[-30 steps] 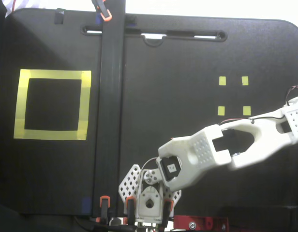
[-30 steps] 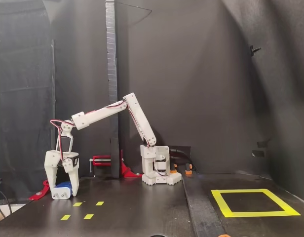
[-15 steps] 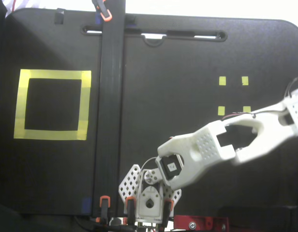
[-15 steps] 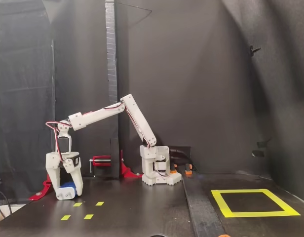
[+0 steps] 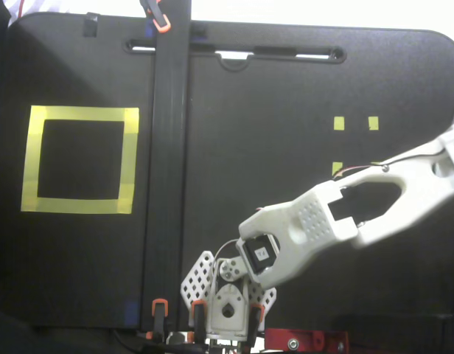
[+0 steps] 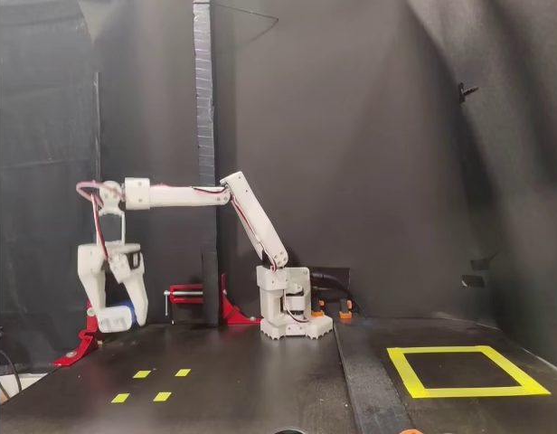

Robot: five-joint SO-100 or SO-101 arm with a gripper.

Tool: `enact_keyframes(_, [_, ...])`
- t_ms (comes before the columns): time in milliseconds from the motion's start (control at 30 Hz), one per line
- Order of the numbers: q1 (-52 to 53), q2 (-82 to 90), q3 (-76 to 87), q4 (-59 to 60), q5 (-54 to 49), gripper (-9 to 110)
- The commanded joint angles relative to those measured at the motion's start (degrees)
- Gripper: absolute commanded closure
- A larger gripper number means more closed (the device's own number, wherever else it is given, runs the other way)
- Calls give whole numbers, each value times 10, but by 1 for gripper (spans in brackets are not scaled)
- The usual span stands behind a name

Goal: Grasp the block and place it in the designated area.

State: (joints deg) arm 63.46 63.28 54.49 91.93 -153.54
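Note:
The block (image 6: 125, 306) shows as a small dark-blue piece between the fingers of my gripper (image 6: 116, 324), which points down at the far left of a fixed view and hangs above the table. The jaws are closed around it. In the top-down fixed view the white arm (image 5: 323, 217) reaches off the right edge, so gripper and block are out of that frame. The designated area, a large yellow tape square with a black centre, lies at the left in one fixed view (image 5: 79, 116) and at the right in the other (image 6: 477, 391), far from the gripper.
Tiny yellow tape squares (image 5: 338, 123) (image 6: 141, 373) mark the table near the gripper's side. A black upright beam (image 5: 170, 147) (image 6: 203, 136) stands between gripper and tape square. The arm's base (image 6: 287, 316) and red clamps (image 6: 197, 294) sit at the table's edge.

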Motion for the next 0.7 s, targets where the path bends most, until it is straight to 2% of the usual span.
enact_keyframes(0, [-3, 25, -35, 13, 4, 77])
enact_keyframes(400, [-4, 47, -34, 30, 6, 77])
enact_keyframes(667, [-40, 56, -32, 36, 59, 77])
